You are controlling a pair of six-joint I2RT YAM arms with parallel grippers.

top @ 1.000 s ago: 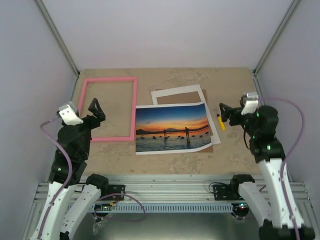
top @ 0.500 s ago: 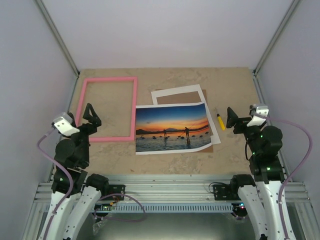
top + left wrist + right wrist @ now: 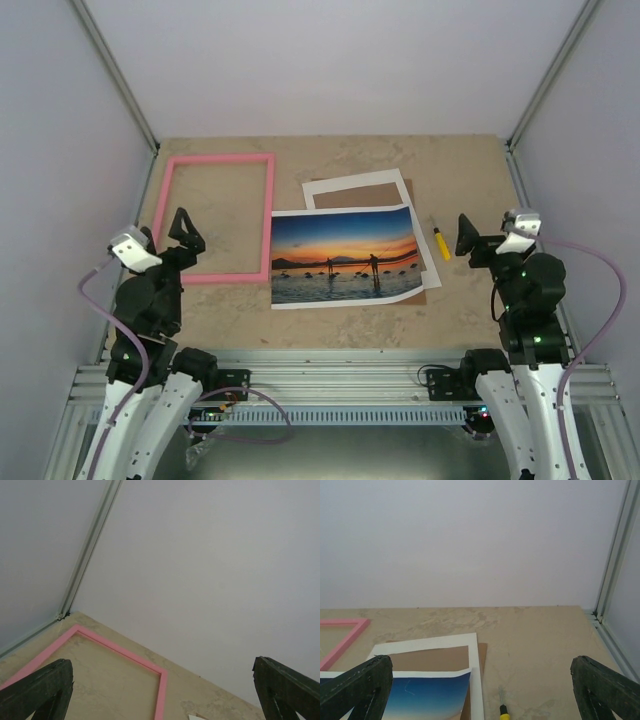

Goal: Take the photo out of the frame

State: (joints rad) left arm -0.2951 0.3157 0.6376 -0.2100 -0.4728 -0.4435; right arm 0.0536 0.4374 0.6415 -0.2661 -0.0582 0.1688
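The photo, an orange sunset over blue water, lies loose on the table's middle, overlapping a white mat and brown board; its blue top corner shows in the right wrist view. The pink frame lies apart at the left with bare table inside it; its far corner shows in the left wrist view. My left gripper hovers open over the frame's near left side, holding nothing. My right gripper hangs open and bare, right of the photo.
A small yellow-handled screwdriver lies between the mat and my right gripper, also seen as a yellow tip in the right wrist view. Grey walls with metal corner posts close in the table on three sides.
Both arms have pulled back toward their bases. The left gripper moved slightly left; the right gripper drifted right, away from the screwdriver. Photo and frame have not moved.
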